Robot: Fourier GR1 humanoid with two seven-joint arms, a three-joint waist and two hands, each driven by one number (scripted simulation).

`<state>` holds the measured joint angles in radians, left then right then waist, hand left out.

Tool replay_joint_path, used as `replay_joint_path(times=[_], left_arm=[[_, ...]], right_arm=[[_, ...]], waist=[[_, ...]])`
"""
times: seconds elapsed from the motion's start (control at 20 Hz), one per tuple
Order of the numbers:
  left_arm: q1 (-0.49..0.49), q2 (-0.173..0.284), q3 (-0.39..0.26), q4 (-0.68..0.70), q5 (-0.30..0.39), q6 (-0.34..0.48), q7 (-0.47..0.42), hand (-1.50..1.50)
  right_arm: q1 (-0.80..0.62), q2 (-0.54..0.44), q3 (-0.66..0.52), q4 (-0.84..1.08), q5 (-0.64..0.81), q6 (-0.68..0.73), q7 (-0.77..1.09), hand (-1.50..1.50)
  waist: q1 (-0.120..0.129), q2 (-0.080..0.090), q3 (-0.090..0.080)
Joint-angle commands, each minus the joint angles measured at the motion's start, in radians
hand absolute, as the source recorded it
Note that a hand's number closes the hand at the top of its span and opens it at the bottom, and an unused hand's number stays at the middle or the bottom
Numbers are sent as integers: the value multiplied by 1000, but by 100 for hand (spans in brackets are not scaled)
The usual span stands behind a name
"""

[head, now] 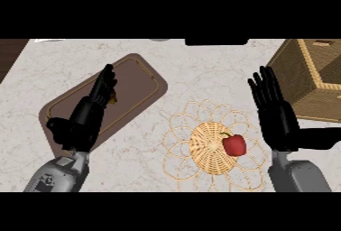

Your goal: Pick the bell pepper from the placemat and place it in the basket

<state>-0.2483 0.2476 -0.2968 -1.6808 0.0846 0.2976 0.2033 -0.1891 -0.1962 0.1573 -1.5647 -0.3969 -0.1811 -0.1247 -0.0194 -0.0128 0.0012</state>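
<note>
1. Bell pepper (234, 145): red w/ green stem, lies on the woven round placemat (212, 146), right of its dense centre, near the 3 o'clock side of the solid weave. Not yet picked up.
2. Risk A (judgement): the pepper is rounded and sits on uneven wicker, so a sideways brush from fingers could roll it off toward the mat's lacy rim or onto the counter (180, 58). Cause would be an approach from the side w/o the thumb closing behind it.
3. Risk B (judgement): the basket (313, 76) has a tall wall facing the mat; a carry that is too low could knock the pepper or the hand against the rim.
4. Right hand (276, 113): fingers straight and spread wide, holding nothing. Pepper lies at approx 7–8 o'clock from its palm, near but apart, no contact. Basket is at approx 1 o'clock from the hand, just beside the fingertips.
5. Left hand (90, 115): seen edge-on, fingers straight, empty, over the brown tray (143, 85) at approx 9–10 o'clock from the pepper, well apart. A small tan thing shows just beside its fingers; can't tell what it is.
</note>
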Motion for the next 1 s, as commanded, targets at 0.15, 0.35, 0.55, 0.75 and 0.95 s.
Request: replay_joint_path(times=[0.15, 0.35, 0.55, 0.75, 0.95], left_arm=[[210, 23, 27, 142, 67, -36, 29, 0], [287, 51, 9, 231, 89, -80, 101, 0], [333, 67, 76, 286, 126, -88, 65, 0], [365, 88, 103, 258, 148, -101, 74, 0], [382, 116, 115, 240, 148, -111, 75, 0]], right_arm=[[-159, -54, 102, -43, -11, 211, 32, 150], [-221, -108, 318, -103, 75, 450, -13, 150], [-124, -62, 500, -164, 314, 342, -46, -150], [-157, -108, 527, -228, 488, 234, 116, -150], [-263, -326, 407, -266, 697, 220, 203, -150]], waist=[[79, 24, -4], [111, 25, -5], [28, 9, -4], [13, 2, -5], [-18, -11, -7]])
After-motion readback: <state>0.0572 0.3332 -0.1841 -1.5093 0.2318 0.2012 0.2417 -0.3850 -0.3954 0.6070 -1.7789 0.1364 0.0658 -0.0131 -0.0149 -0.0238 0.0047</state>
